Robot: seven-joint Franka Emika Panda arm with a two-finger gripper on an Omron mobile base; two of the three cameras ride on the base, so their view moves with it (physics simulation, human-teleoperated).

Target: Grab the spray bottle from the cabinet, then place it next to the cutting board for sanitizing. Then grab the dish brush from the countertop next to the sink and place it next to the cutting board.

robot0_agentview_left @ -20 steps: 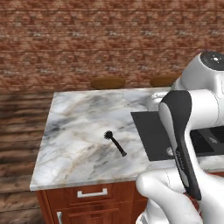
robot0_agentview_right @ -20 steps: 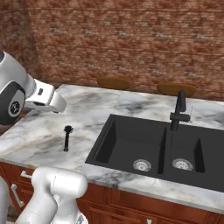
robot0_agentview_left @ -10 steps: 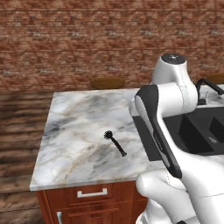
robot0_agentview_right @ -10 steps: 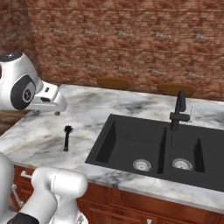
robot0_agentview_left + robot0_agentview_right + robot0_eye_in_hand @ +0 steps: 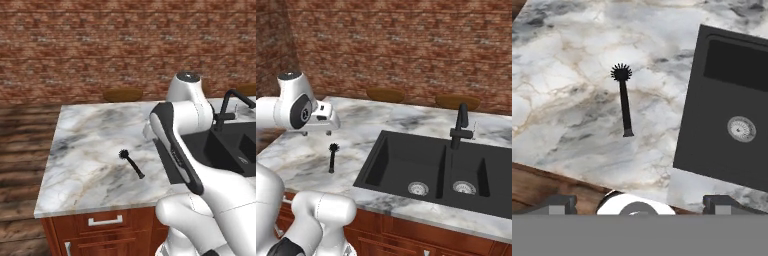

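Observation:
The black dish brush (image 5: pixel 131 163) lies flat on the marble countertop (image 5: pixel 90 145), left of the black sink (image 5: pixel 235 150), with its bristle head pointing toward the wall. My gripper (image 5: pixel 316 133) hangs open above the countertop, high over the dish brush (image 5: pixel 332 157) and slightly to its front and right, not touching it. In the hand view the dish brush (image 5: pixel 624 102) lies ahead of my widely spread fingertips (image 5: pixel 559 204), and nothing sits between them. The spray bottle and the cutting board are out of view.
A black faucet (image 5: pixel 460 125) stands behind the double-basin sink (image 5: pixel 436 165). Two round brown wooden tops (image 5: pixel 385 95) show behind the counter, against a brick wall. The counter ends on the left (image 5: pixel 47 180), with wooden drawers (image 5: pixel 105 220) below.
My arm has swung over the counter and the hand has come down and closer to the dish brush. The brush has not moved and the jaws have stayed open.

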